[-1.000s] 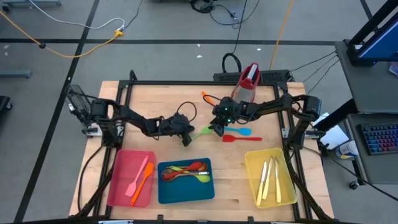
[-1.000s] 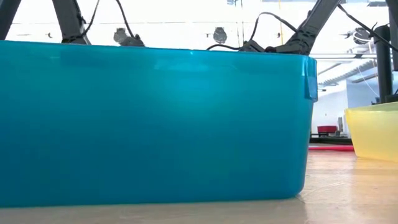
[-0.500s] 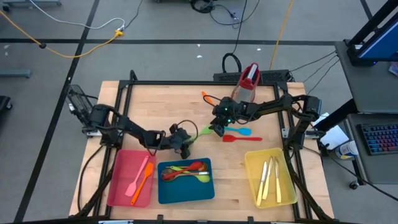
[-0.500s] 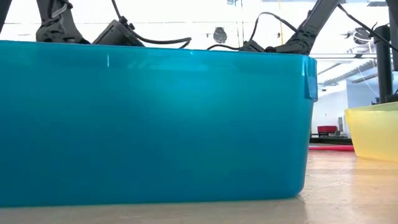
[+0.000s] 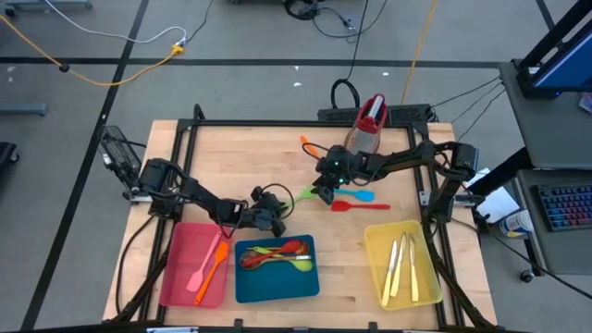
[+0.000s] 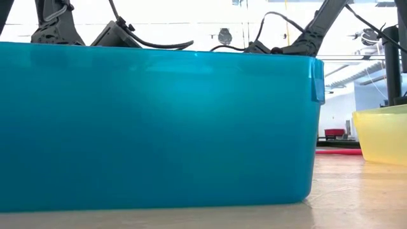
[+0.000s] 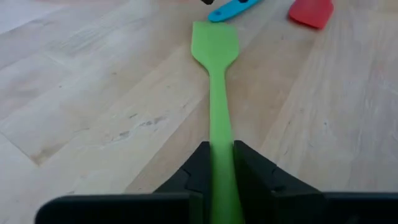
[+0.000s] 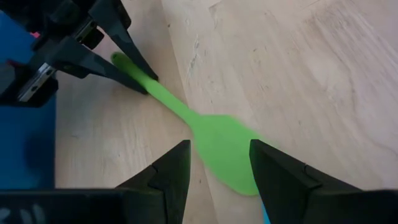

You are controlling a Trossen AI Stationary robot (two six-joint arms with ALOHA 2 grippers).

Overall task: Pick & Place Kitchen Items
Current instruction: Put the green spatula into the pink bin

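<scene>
- Three flat plastic trays are lined up along the near edge of the wooden tabletop (image 5: 231,157): a red tray (image 5: 176,277), a blue tray (image 5: 248,282) and a translucent yellow tray (image 5: 375,268).
- Two slim spatulas, one pink (image 5: 203,270) and one orange (image 5: 213,268), are seen lying in the red tray.
- A tangle of spoons (image 5: 277,254), green, red and brown, is held in the blue tray; their number cannot be counted.
- Three cream knives (image 5: 401,266) are laid side by side in the yellow tray.
- In the low view almost everything is hidden by the smooth blue tray wall, with only a corner of the yellow tray shown beside it.
- Just beyond the blue tray, the left gripper (image 7: 217,163) is pinching the handle of the green spatula (image 7: 214,74), whose flat blade lies on the wood.
- The right gripper (image 8: 219,163) is held over that blade, its fingers spread and nothing between them.
- A blue spatula (image 5: 355,195) and a red spatula (image 5: 356,207) are left on the tabletop near the right gripper.
- Farther back, one orange utensil (image 5: 306,142) is partly covered by the right arm.
- At the far edge a red-topped metal grater (image 5: 369,122) is stood upright.
</scene>
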